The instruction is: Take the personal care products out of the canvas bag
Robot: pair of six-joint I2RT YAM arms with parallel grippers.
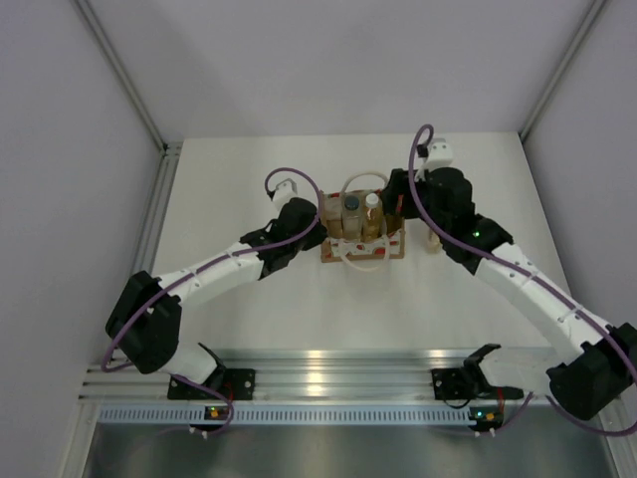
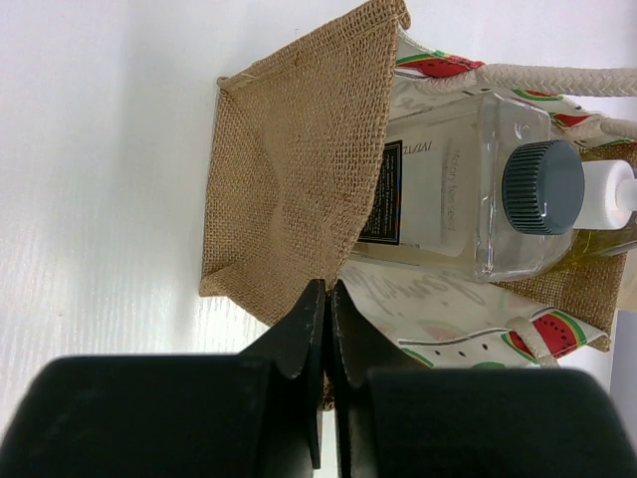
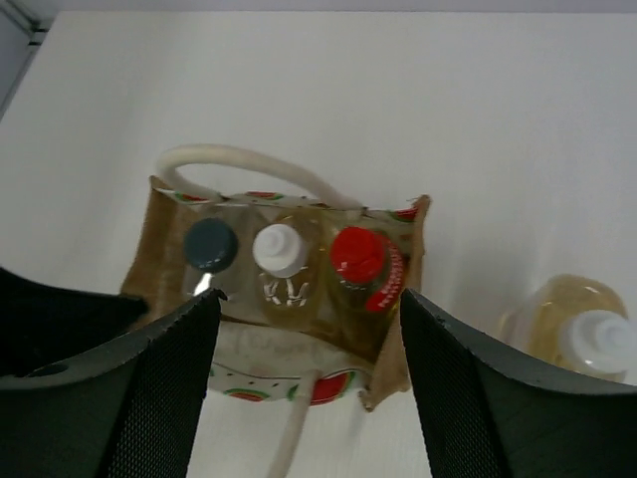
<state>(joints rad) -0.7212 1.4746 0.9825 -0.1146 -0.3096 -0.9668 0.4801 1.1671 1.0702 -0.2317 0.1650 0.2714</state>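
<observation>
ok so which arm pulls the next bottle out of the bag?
Right. The right gripper hangs open above the canvas bag, with the red-capped bottle close below its fingers. The left gripper is shut on the bag's wall, likely steadying it.

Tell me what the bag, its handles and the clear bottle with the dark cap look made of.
The bag is coarse open-weave fabric, jute or burlap by the look, matte tan, with a smoother white printed lining. The handles are twisted white cord, likely cotton. The clear bottle is glossy transparent plastic, possibly glass. Its cap looks like matte dark grey plastic with ribbed sides.
</observation>
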